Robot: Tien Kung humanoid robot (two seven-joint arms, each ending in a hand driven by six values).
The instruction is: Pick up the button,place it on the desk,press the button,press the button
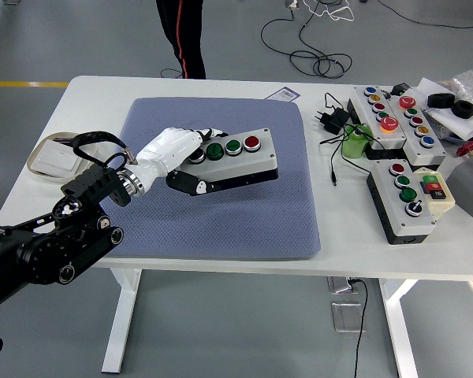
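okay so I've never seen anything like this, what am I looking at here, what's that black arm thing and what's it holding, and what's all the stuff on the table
This is a single view from a camera high on a humanoid robot, looking down over its white table. The black arm entering from the left is the robot's left arm; it ends in a white five-fingered left hand. That hand grips one end of a grey button box, which carries two green buttons and one red one, and holds it over a blue-grey mat. The right arm is out of view.

At the right side of the table lie more control boxes with coloured buttons, a green cylinder, a black plug and cable and other small parts. At the top, a person's legs stand beyond the table.
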